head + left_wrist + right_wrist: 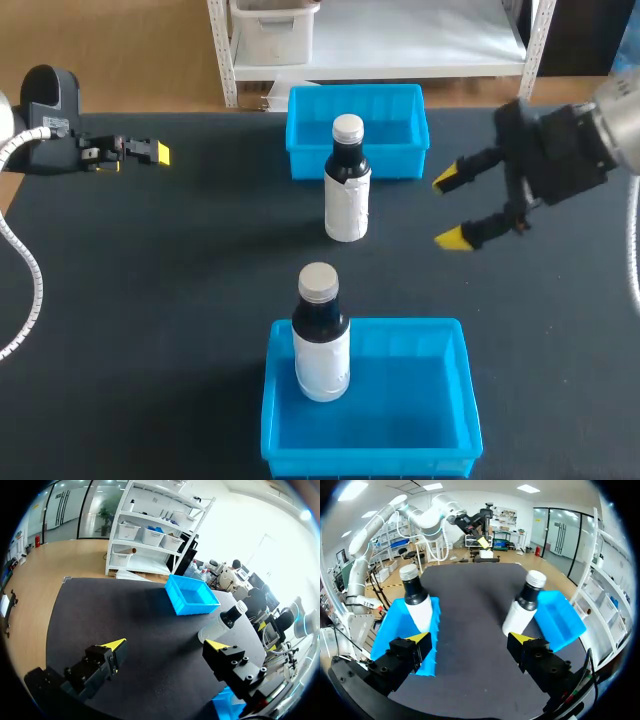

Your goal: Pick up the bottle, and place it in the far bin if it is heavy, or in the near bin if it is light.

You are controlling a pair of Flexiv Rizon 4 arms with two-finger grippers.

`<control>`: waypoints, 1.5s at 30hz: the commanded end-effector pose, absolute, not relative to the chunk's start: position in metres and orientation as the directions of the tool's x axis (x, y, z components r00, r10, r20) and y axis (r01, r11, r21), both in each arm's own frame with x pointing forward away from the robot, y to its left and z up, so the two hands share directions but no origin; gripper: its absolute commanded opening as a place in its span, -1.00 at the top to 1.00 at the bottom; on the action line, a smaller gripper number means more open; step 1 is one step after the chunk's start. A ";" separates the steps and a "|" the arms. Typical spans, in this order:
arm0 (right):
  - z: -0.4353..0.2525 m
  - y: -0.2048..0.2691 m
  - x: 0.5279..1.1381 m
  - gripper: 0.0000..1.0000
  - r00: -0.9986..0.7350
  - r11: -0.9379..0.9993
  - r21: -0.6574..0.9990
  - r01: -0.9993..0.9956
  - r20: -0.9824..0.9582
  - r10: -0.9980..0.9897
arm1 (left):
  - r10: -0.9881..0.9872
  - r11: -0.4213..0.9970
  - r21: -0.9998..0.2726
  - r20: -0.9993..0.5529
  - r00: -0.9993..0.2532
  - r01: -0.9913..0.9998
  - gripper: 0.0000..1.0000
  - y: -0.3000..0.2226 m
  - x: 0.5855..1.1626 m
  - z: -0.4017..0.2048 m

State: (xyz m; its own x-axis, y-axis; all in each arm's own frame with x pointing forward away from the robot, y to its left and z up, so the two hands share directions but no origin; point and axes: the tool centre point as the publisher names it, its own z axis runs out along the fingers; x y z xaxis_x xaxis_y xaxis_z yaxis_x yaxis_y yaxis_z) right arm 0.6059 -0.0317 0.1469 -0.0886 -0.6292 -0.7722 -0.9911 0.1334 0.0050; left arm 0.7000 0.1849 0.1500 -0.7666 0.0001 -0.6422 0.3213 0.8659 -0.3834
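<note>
Two bottles, one sorting call pending. Nearest the robot, well to the near side of the loose bottle (347,200), the blue near bin (410,400) already holds a second bottle (321,350), upright in its left end. The loose bottle, dark with a white label and pale cap, stands upright on the table (150,300) itself, in neither bin. Just to that bottle's right hangs the right gripper (449,210), its yellow-tipped fingers spread wide, pointed at the bottle and touching nothing. Just beyond the bottle sits the blue far bin (400,120); the left wrist view suggests a small gap between the two. Well off to the bottle's left, at about the far bin's depth, the left gripper (165,645) hovers with its fingers likewise wide apart and nothing between them.

The step in hand looks to be the grasp, with the weighing and the placing not yet begun. Done well, it likely means sliding the open fingers level around the labelled body, below the narrow neck. They should be centred before they close, since a tall bottle on a small base could tip from a one-sided nudge. A straight lift would then let the weight be felt. The table's covering is dark, matte and flat, and probably lends some grip.
</note>
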 end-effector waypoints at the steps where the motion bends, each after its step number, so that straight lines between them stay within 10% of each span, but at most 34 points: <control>1: 0.148 -0.037 0.634 -1.00 -0.085 0.128 0.005 -0.992 -0.774 -0.628 | 0.000 0.866 -0.383 -0.642 -0.767 0.321 -1.00 0.185 0.700 0.150; 45: 0.121 0.082 0.742 -1.00 -0.083 0.069 0.056 -0.996 -0.872 -0.483 | 0.000 0.866 -0.383 -0.642 -0.767 0.321 -1.00 0.185 0.700 0.150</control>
